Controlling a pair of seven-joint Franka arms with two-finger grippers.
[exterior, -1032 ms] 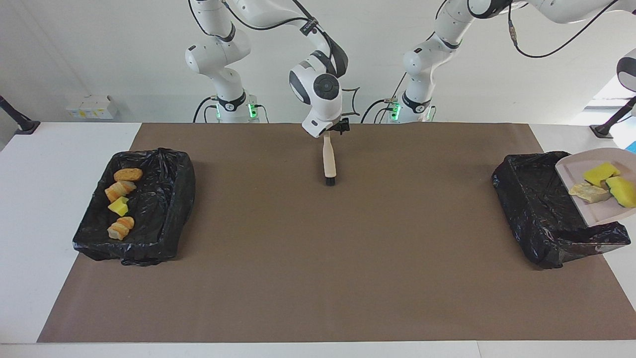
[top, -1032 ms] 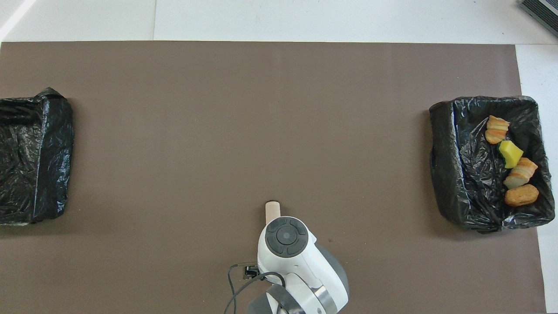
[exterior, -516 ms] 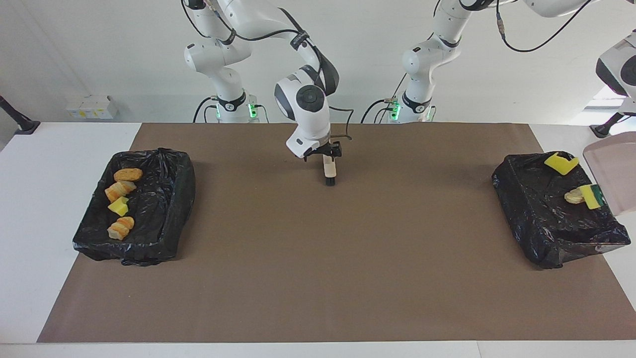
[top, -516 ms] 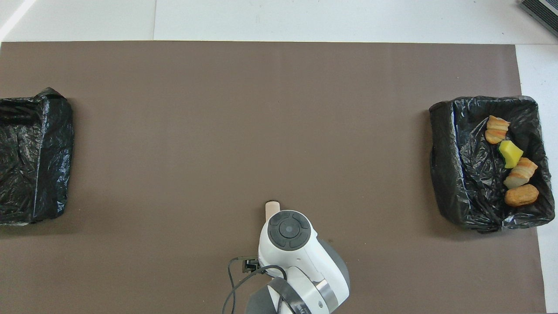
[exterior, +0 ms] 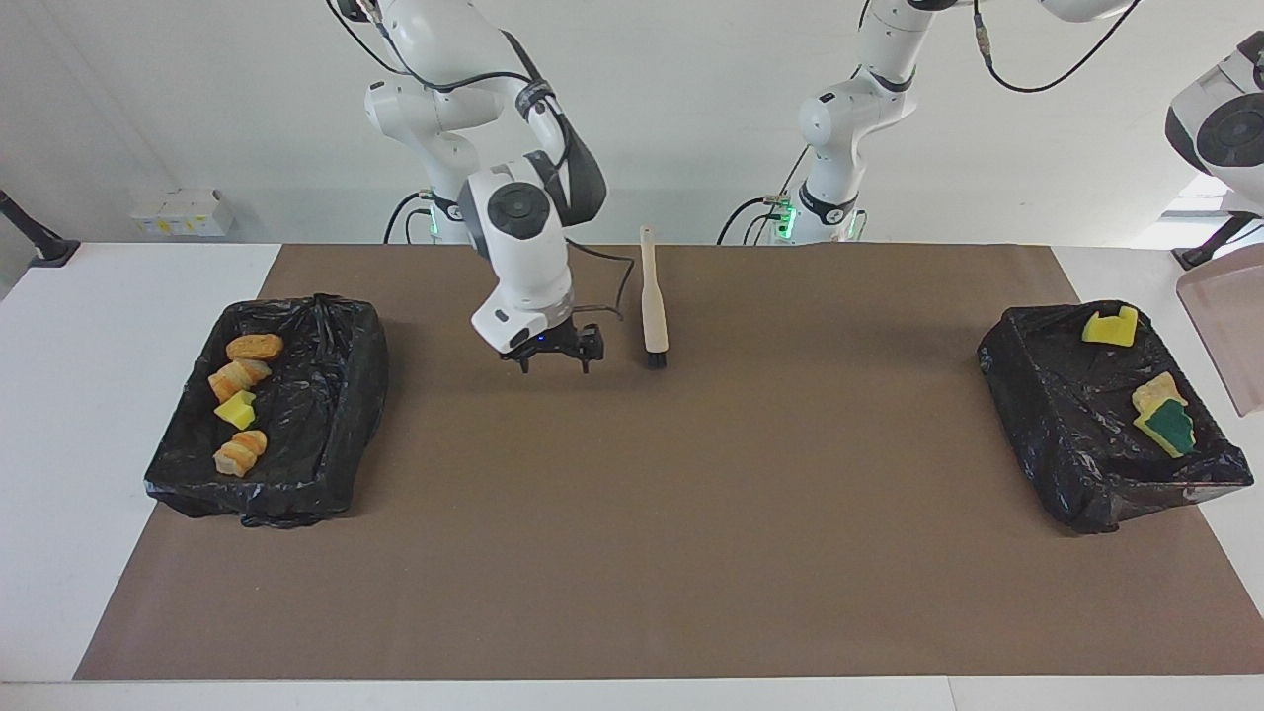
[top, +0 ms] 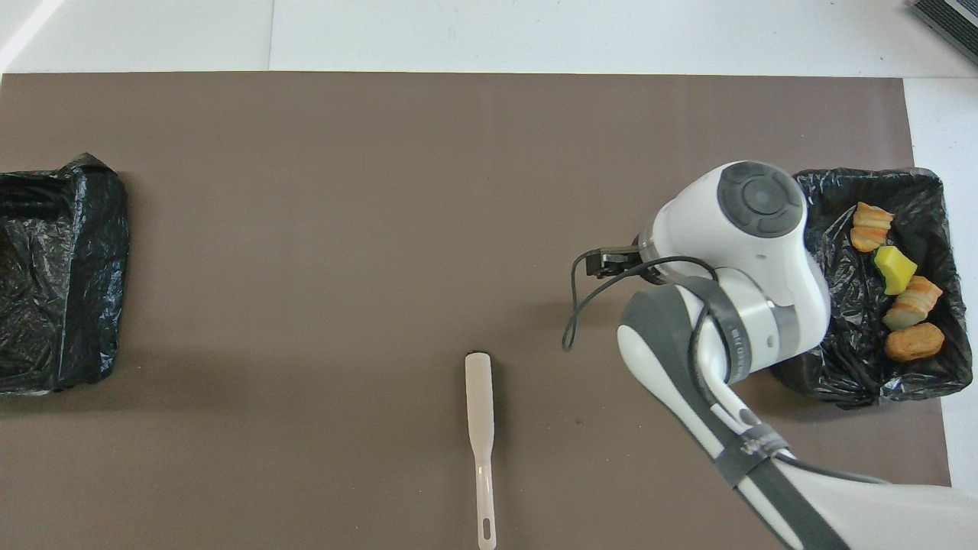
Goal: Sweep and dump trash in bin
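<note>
The right tool (exterior: 551, 361) hung open and empty over the brown mat (exterior: 632, 553), between the brush (exterior: 653, 308) lying flat on the table and the black-lined bin (exterior: 321, 415) at the right arm's end. That bin held bread rolls (exterior: 254, 347) and a yellow sponge (exterior: 236, 409). The left tool, out of frame, was closed, carrying the tilted dustpan (exterior: 1229, 336) beside the other bin (exterior: 1047, 434), where two sponge blocks (exterior: 1109, 326) and a chip (exterior: 1153, 391) rested.

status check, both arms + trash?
Right gripper open, empty, over mat beside brush. Left gripper off-frame, shut on tipped dustpan. Trash in bins. Nothing obstructing.
</note>
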